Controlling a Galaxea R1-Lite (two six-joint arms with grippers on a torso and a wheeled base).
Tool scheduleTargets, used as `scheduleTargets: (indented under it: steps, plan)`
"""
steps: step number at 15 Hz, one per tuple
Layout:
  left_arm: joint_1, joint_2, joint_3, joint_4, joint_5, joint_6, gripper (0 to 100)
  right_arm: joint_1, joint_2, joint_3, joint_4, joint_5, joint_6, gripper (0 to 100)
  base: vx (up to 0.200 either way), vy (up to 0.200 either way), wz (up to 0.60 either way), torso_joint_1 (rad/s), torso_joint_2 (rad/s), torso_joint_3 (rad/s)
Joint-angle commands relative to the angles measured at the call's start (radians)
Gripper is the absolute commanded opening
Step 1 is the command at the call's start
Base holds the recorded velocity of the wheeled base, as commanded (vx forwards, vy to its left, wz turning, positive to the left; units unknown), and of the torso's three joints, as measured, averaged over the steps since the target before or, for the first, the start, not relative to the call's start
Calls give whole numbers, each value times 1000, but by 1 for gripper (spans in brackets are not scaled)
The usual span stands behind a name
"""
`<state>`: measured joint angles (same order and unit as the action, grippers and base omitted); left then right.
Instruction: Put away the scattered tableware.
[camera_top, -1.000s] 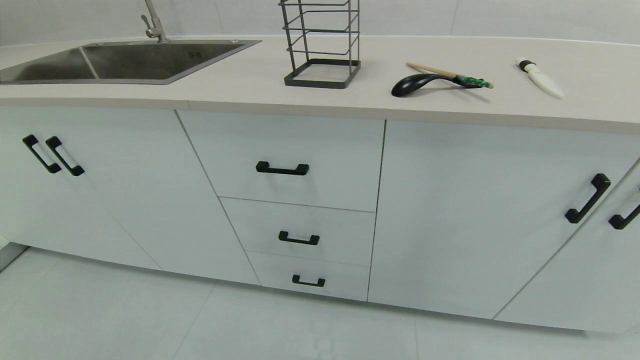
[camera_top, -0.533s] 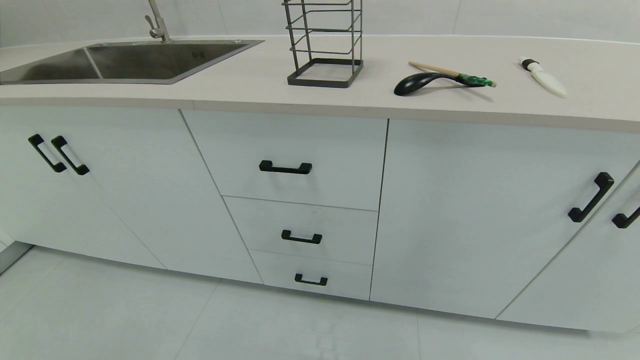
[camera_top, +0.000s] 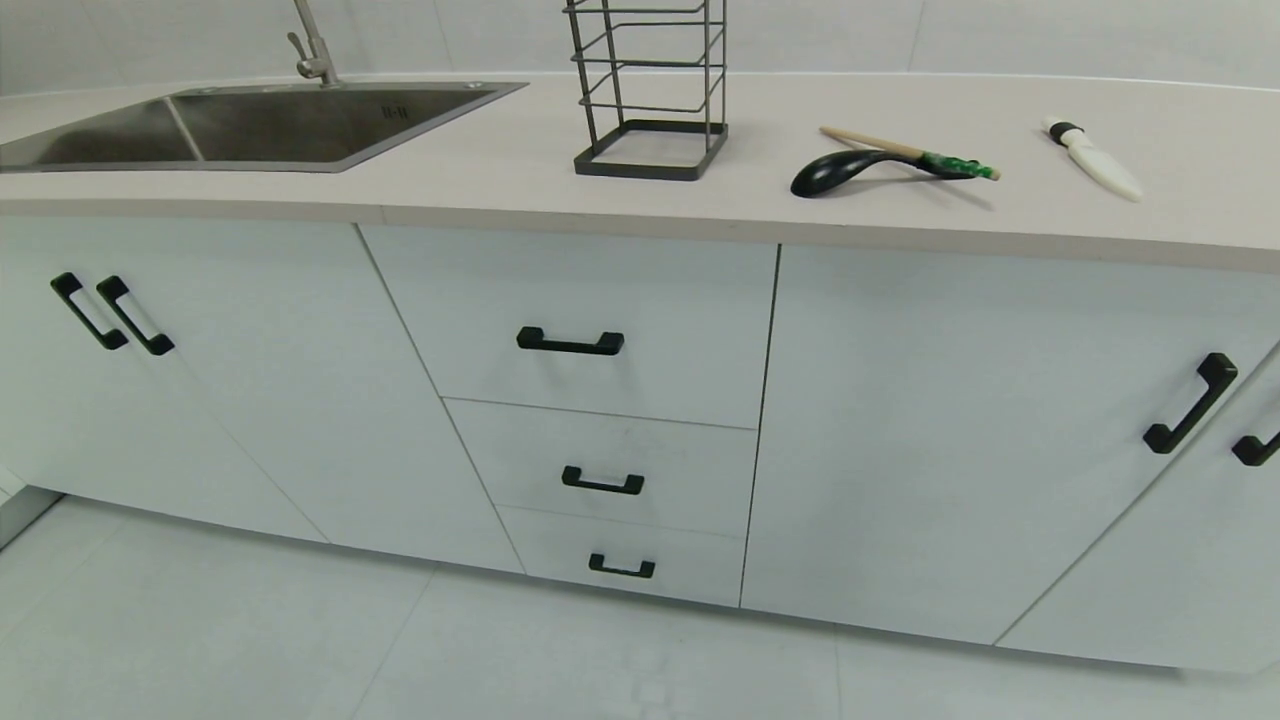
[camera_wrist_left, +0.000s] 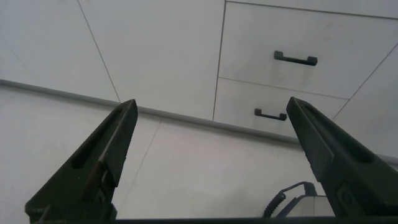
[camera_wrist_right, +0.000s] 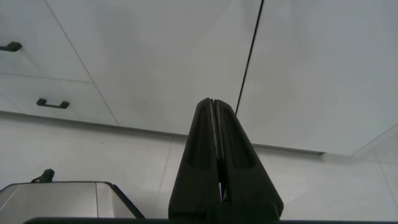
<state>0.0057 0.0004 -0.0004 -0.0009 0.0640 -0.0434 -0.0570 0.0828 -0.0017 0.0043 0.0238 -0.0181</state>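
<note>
Two grippers, and neither one has anything in it yet. The left gripper (camera_wrist_left: 210, 104) has its fingers spread wide with nothing between them. It hangs low over the floor tiles, facing the lower drawers (camera_wrist_left: 283, 106). The right gripper (camera_wrist_right: 214, 104) is pinched fully closed on nothing, pointed at the seam between two white cabinet doors (camera_wrist_right: 155, 68). Both are well apart from anything on the counter.

Moving outward, all the tableware sits up on the countertop (camera_top: 480, 185), toward the robot's right side:
- A black spoon (camera_top: 835, 172) lies bowl down.
- A wooden stick with a green end (camera_top: 905, 152) crosses the spoon's handle, and I can't tell if it's a chopstick or a brush.
- A white knife with a black band (camera_top: 1095, 162) lies farther right, apart from the other two.

The dark wire rack (camera_top: 640, 172) stands upright just left of the spoon with nothing in it. My guess is that's where the stuff goes, though the drawers (camera_top: 570, 320) below are all shut, so they could be the target too. The sink (camera_top: 250, 120) is off to the far left.

So progress looks like zero to me: three pieces left, and no grasp started.
</note>
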Motion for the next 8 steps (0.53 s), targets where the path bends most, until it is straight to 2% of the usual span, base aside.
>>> scheduleTargets:
  steps: [1, 2, 4, 6, 7, 8]
  plan:
    - [0, 0, 0, -1, 0, 13, 100, 0, 2, 0, 0, 1, 0, 0, 0, 0, 0, 0, 0, 0]
    - [0, 0, 0, -1, -3, 20, 100, 0, 2, 0, 0, 1, 0, 0, 0, 0, 0, 0, 0, 0]
    - [0, 0, 0, -1, -4, 5, 100, 0, 2, 0, 0, 1, -2, 0, 0, 0, 0, 0, 0, 0]
    - [0, 0, 0, -2, -9, 7, 100, 0, 2, 0, 0, 1, 0, 0, 0, 0, 0, 0, 0, 0]
    - [0, 0, -21, -57, -75, 30, 100, 0, 2, 0, 0, -1, 0, 0, 0, 0, 0, 0, 0, 0]
    - [2, 6, -87, -126, -144, 62, 100, 0, 2, 0, 0, 1, 0, 0, 0, 0, 0, 0, 0, 0]
